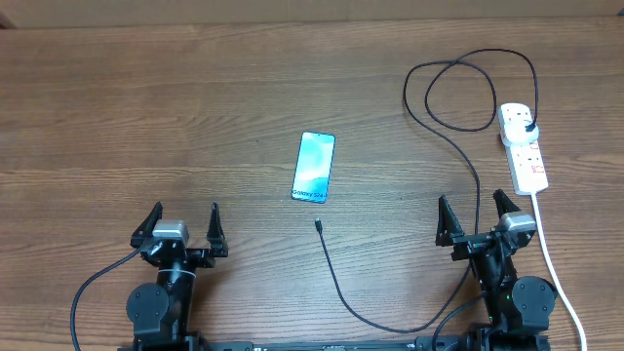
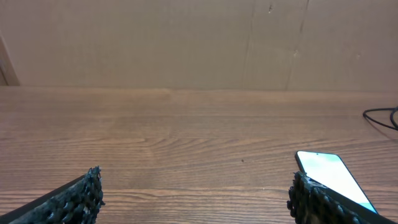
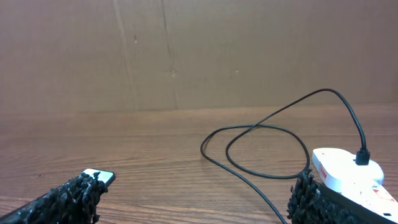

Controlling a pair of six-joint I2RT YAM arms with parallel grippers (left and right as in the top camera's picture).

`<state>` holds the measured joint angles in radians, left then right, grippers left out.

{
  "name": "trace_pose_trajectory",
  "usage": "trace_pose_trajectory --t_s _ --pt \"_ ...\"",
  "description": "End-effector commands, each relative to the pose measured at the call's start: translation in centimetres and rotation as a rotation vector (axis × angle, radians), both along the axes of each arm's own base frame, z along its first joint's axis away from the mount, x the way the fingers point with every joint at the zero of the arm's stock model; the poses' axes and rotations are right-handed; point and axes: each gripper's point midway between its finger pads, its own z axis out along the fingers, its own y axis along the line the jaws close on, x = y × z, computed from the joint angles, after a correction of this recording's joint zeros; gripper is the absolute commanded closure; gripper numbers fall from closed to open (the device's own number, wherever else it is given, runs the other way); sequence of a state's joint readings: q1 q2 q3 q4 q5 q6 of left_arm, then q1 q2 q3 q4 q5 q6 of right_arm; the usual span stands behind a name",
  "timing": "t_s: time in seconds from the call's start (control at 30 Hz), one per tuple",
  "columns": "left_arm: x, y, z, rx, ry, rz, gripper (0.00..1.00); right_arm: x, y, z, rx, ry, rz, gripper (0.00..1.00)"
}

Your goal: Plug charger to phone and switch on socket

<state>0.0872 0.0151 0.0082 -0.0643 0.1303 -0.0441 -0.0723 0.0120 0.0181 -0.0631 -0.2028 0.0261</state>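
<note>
Both arms are sitting at the near edge of the counter [image 1: 146, 107]. Left tool [image 1: 185, 211] is gaping wide w/ nothing in it. Right tool [image 1: 470, 203] is the same, wide open and empty.

Phone [image 1: 314, 167] is lying flat, screen up and glowing, approx mid-counter, farther out than the tools and between them.

Charger [image 1: 336, 278] is a thin black cable. Its connector tip [image 1: 318, 225] is lying just near of the phone's near short edge, not touching. The cable is curving near-right, passing by the right tool, then looping far-right to its plug [image 1: 527, 128], which is looking already seated in the far end of the socket [image 1: 524, 148].

Socket is lying far-right, its thick white cord [image 1: 558, 273] trailing toward the near edge. Switch on/off: can't tell.

Handling, imo:
- Cable is looking light and floppy, so a mid-cable grab is giving no control of the tip. Better taking it right behind the connector, on the stiff bit. The tip is tiny, so prob needing a fine pinch.
- Phone is looking slim, slick and light, so it's likely sliding when the tip is pushing in. The other tool should be bracing it at the long edges or far short edge. Screen is prob fragile, so no hard pressing.
- Socket switch is prob needing just a firm fingertip poke.
</note>
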Motion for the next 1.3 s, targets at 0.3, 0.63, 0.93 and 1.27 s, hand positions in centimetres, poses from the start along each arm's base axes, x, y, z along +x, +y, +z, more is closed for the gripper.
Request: trace_pose_trajectory --t_s 0.3,0.63,0.93,1.27 --pt "0.0 0.2 0.0 0.023 -0.005 0.008 0.00 0.1 -1.5 -0.3 0.002 0.001 -0.063 0.00" --pt "0.0 0.2 0.0 0.023 -0.005 0.008 0.01 0.1 -1.9 -0.3 0.002 0.001 -0.077 0.00" --pt "0.0 0.2 0.0 0.023 -0.005 0.008 0.00 0.1 -1.9 -0.3 0.002 0.001 -0.077 0.00" --pt "0.0 0.2 0.0 0.023 -0.005 0.008 0.00 0.1 -1.9 -0.3 0.002 0.001 -0.076 0.00"
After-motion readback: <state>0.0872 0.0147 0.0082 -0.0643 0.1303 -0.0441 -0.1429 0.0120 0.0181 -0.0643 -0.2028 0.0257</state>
